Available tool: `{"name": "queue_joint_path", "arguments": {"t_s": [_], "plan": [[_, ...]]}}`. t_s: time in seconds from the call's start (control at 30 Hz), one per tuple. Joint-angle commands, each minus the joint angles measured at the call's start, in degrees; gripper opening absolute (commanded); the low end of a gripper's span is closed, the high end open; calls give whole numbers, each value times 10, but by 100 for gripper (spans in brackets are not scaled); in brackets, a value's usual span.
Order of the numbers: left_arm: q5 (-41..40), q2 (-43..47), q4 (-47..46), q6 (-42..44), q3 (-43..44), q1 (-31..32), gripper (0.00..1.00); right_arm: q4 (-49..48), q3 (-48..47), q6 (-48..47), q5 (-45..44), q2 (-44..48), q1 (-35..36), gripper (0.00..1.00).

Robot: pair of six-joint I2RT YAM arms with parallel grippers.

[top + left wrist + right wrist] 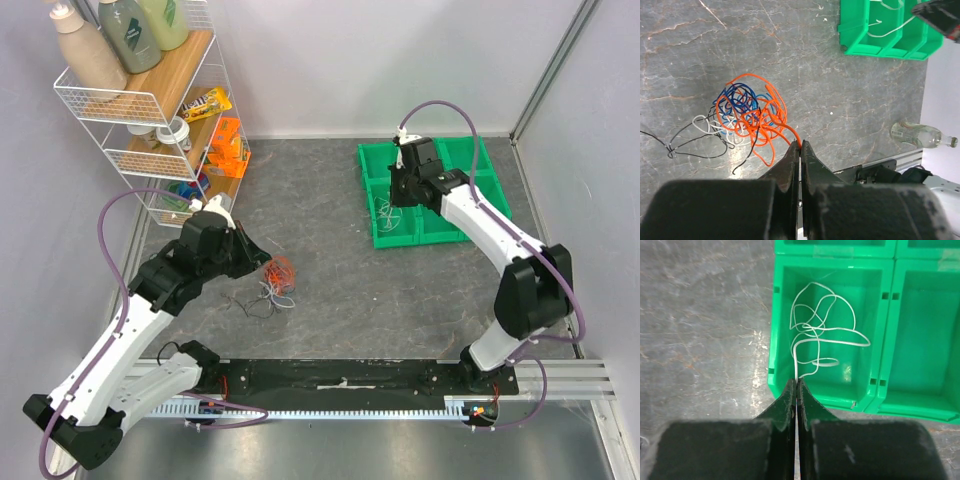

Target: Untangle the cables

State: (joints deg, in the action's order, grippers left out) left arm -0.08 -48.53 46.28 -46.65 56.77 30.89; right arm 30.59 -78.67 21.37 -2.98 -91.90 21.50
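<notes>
Left pincer (800, 146) clamped on the orange wire (767, 107) of the tangle (740, 102) on the worktop (850, 100), evidently to draw it free. Right pincer (797, 382) clamped on the white wire (827, 330) in the green bin (777, 315), apparently sorted.

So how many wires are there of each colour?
orange wire: 1
blue: 2, one dark blue and one light blue
black wire: 1
white: 2, the tangled white wire and the boxed white wire in the green bin
Total: 6, as far as the tangle lets me tell.
</notes>
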Motion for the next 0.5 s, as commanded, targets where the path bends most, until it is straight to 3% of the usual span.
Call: {"name": "queue_joint_path", "arguments": {"t_s": [0.0, 0.17, 0.2, 0.27, 0.33, 0.47], "plan": [[24, 13, -37, -30, -3, 0, 2, 27, -40, -23, 8, -64, -2, 0], [29, -5, -54, -24, -3, 0, 1, 79, -86, -42, -1, -142, -2, 1], [33, -15, -55, -23, 4, 0, 2, 88, -93, -48, -9, -143, -2, 8], [59, -36, -55, -20, 23, 0, 2, 115, -114, -62, -20, -140, -2, 38], [77, -55, -66, -12, 26, 1, 1, 120, -115, -71, -35, -124, -1, 53], [96, -78, -82, -31, 5, 0, 2, 142, -108, -76, -53, -74, 14, 64]]}}
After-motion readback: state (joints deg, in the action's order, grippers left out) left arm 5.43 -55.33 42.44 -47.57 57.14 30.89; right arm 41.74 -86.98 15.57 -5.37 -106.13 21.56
